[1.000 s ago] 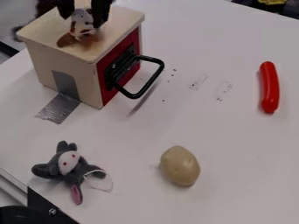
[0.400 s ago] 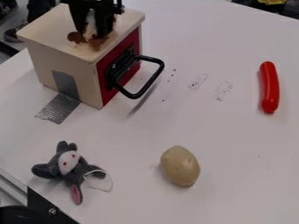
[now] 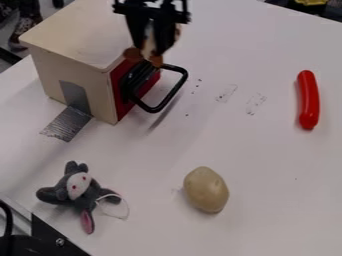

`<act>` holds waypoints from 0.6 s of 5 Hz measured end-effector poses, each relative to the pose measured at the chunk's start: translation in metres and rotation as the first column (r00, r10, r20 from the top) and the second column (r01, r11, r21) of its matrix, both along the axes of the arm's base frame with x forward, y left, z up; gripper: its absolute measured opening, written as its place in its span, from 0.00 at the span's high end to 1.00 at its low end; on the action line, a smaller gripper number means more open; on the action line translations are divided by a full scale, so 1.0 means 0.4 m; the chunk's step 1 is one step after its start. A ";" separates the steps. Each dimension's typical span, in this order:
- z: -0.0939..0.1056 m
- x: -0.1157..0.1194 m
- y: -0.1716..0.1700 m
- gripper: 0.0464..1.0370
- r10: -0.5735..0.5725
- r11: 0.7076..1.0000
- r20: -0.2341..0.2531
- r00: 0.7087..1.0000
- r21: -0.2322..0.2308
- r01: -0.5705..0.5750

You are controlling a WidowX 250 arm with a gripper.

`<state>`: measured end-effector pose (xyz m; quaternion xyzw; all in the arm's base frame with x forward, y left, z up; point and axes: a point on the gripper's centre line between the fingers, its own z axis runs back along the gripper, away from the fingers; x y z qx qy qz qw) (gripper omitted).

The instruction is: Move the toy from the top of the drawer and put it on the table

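Looking down at a slant on a white desk (image 3: pixel 267 160); seeing, at the upper left, a pale wooden box (image 3: pixel 73 30) with a red front facing right; coming next to the black end effector (image 3: pixel 151 49), at the top of the view, pointing downward and drawn in narrow around the brown-and-white toy (image 3: pixel 149 43); finding that toy off the box top, held upright between 2 black fingers, near the right edge of the top and overlapping part of the red front in view; noticing 2 brown parts at its lower end.

Moving down to a grey plush mouse (image 3: pixel 79 190) at the lower left of the desk, with a white face and 2 red eyes; spotting the box's black handle (image 3: pixel 175 91), jutting out from the red front; then a red sausage (image 3: pixel 308 100), lying lengthwise at the right; then a silver tape strip (image 3: pixel 67 124), running from the box's side onto the desk; then a tan potato (image 3: pixel 206 190), right of the mouse; ending with a thin white string loop (image 3: pixel 125 212) beside the mouse.
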<state>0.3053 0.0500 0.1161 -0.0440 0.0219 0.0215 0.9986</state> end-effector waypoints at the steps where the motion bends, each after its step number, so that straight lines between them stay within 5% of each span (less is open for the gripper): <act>1: -0.018 0.008 -0.075 0.60 -0.018 1.000 0.005 1.000 0.023 0.018; 2: -0.029 0.015 -0.132 0.53 -0.044 0.997 0.022 0.999 0.056 0.043; 3: -0.050 0.006 -0.173 0.24 -0.040 0.995 0.024 0.999 0.095 0.037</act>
